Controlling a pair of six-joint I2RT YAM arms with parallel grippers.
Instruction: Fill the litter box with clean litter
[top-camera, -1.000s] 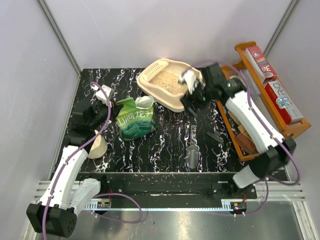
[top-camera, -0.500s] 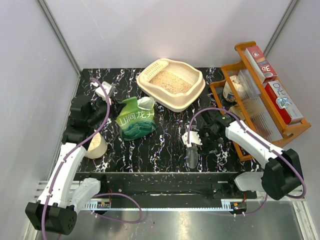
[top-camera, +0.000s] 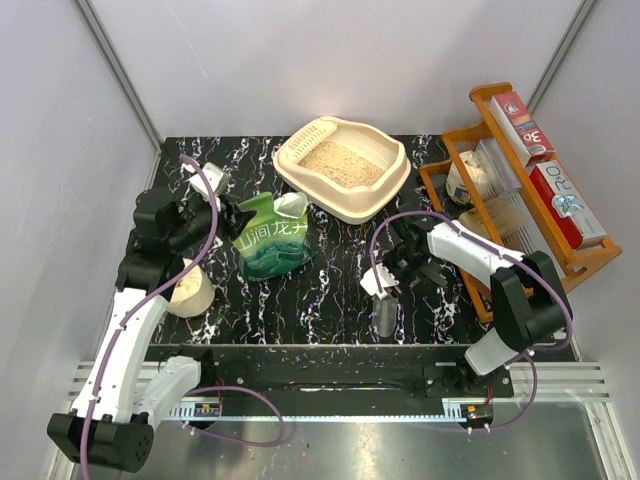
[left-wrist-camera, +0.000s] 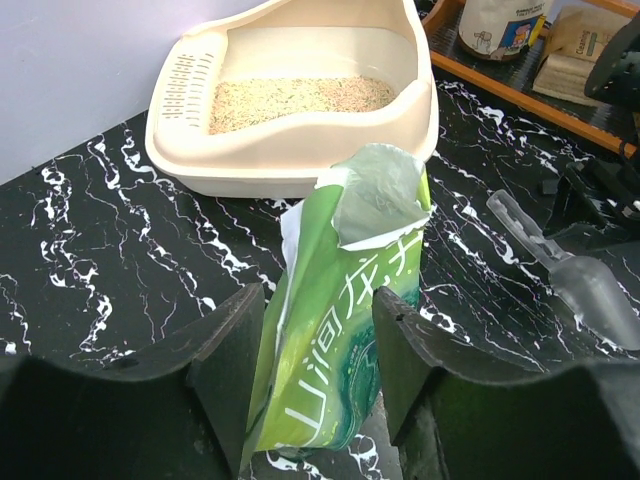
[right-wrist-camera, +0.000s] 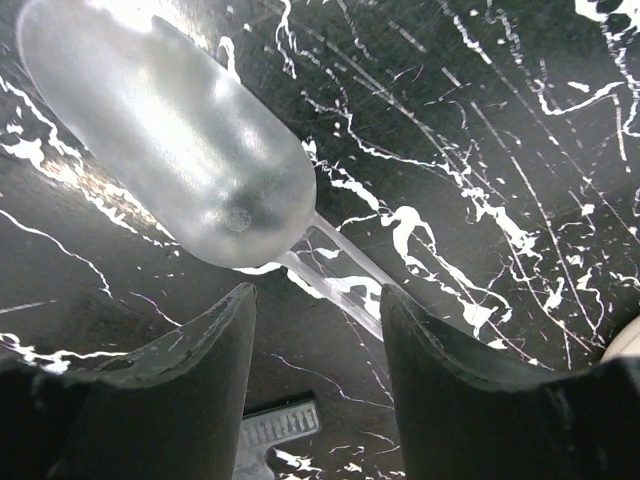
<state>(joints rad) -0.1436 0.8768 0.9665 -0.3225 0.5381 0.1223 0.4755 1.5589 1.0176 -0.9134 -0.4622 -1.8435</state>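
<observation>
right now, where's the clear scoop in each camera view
Top external: the clear scoop lies right of centre on the table, in front of the right arm.
Left wrist: at the right edge, beyond the green bag.
Right wrist: upper left, bowl large, handle slanting down to the right.
Shared landmark: the black white-veined tabletop under it.

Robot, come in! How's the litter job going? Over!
Both jaws open: left gripper straddles green bag, right gripper over scoop handle. Litter box holds some litter. Nothing blocking.
</observation>
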